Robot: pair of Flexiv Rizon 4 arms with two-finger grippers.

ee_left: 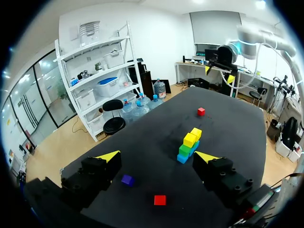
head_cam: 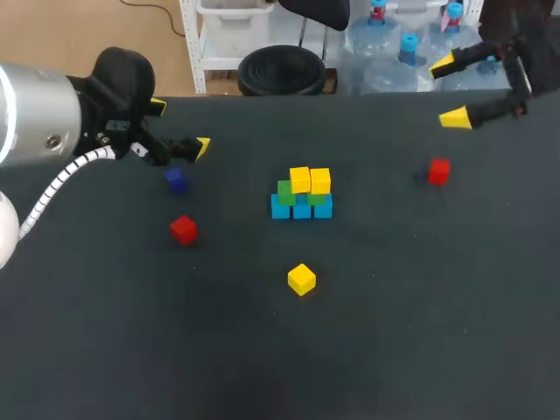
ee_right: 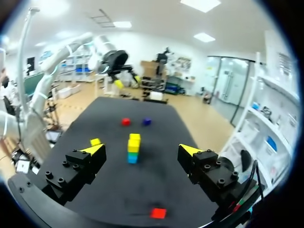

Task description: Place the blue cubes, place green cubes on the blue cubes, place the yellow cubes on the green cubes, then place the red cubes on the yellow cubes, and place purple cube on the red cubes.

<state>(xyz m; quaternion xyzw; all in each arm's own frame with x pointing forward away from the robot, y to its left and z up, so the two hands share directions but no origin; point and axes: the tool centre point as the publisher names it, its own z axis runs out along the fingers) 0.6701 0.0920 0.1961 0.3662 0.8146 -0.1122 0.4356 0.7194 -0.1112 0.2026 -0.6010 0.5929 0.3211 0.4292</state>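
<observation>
— Standing mid-way across the dark table (head_cam: 394,332), what does the stack (head_cam: 302,194) look like?

— A small stepped wall. Three blue cubes (head_cam: 302,209) sit side by side at the bottom, two green cubes (head_cam: 284,191) rest on them, and two yellow cubes (head_cam: 300,179) crown it.

— And the loose pieces, counted?

— Four. One loose yellow cube (head_cam: 301,279) lies in front of the stack, on the robot's side. One red cube (head_cam: 183,229) lies well to the stack's left and a second red cube (head_cam: 438,171) well to its right. The single purple cube (head_cam: 175,179) is also left of the stack, just beyond the red cube there.

— The tools?

— The left gripper (head_cam: 180,127) hangs left of the stack, near the purple cube, fingers spread and holding nothing. The right gripper (head_cam: 448,92) is far to the stack's right, past the second red cube, also spread wide and empty.

— Do the views differ?

— Only the head view shows the blue cubes three abreast. The right wrist view catches the stack nearly end-on, as one column, the left wrist view at a slant. The right wrist view takes in the loose yellow cube beside the stack, and the left wrist view does not.
</observation>
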